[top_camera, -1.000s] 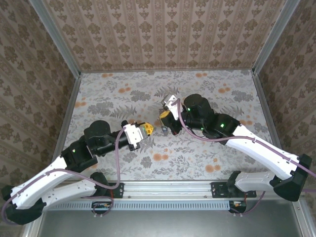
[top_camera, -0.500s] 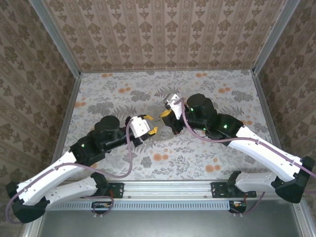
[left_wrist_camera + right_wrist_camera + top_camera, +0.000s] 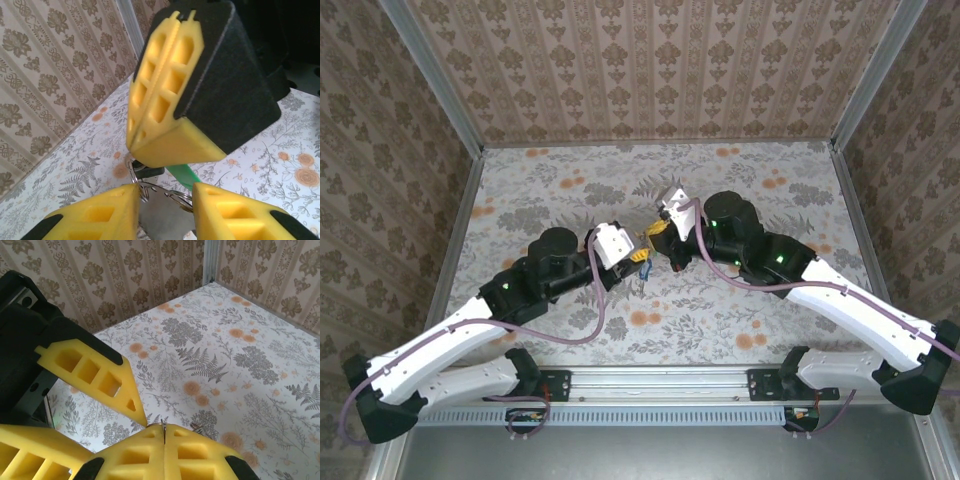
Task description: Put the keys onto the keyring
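1. The right gripper (image 3: 164, 434) has its yellow fingertips pressed together. They are clamped on the thin grey metal keyring (image 3: 141, 189). In the right wrist view a sliver of metal shows at the seam of the tips.
2. The keyring hangs from these tips, above the middle of the floral-patterned table (image 3: 750, 180).
3. In the left wrist view the keyring appears as overlapping wire loops just below the clamped tips. A green-headed key (image 3: 186, 176) lies just behind the loops. Whether it is threaded on cannot be told.
4. The left gripper (image 3: 164, 195) has its jaws apart, one yellow finger on each side of the hanging loops. Contact with the metal cannot be told.
5. In the top view the two grippers meet tip to tip.
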Available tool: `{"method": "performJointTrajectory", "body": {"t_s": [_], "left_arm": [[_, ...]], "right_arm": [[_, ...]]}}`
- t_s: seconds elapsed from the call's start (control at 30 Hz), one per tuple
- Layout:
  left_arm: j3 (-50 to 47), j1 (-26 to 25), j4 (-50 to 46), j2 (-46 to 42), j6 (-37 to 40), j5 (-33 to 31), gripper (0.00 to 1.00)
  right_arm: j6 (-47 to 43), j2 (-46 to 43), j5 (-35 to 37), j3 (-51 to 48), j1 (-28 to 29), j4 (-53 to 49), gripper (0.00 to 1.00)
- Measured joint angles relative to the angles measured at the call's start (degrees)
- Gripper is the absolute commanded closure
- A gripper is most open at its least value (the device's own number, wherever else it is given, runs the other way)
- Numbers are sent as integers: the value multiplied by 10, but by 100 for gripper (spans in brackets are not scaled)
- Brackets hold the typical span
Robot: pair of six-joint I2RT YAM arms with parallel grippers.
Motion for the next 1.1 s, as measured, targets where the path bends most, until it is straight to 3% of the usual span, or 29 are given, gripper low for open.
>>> {"method": "performJointTrajectory", "body": {"t_s": [0.27, 0.5, 0.87, 0.93, 1.03, 1.1], "left_arm": [[0, 9, 12, 9, -2, -19, 67], [0, 20, 14, 17, -2, -15, 74], [0, 26, 26, 23, -2, 3, 76], [0, 26, 28, 23, -2, 5, 81], [0, 26, 33, 23, -3, 10, 100], [0, 30, 34, 23, -4, 12, 100]], "right_arm": [[2, -8, 0, -7, 0, 10, 100], [4, -12, 0, -7, 0, 16, 100], [6, -12, 0, -10, 0, 24, 100], [6, -12, -1, -10, 0, 24, 100], [6, -12, -2, -10, 0, 24, 100], [6, -12, -2, -10, 0, 25, 100]]}}
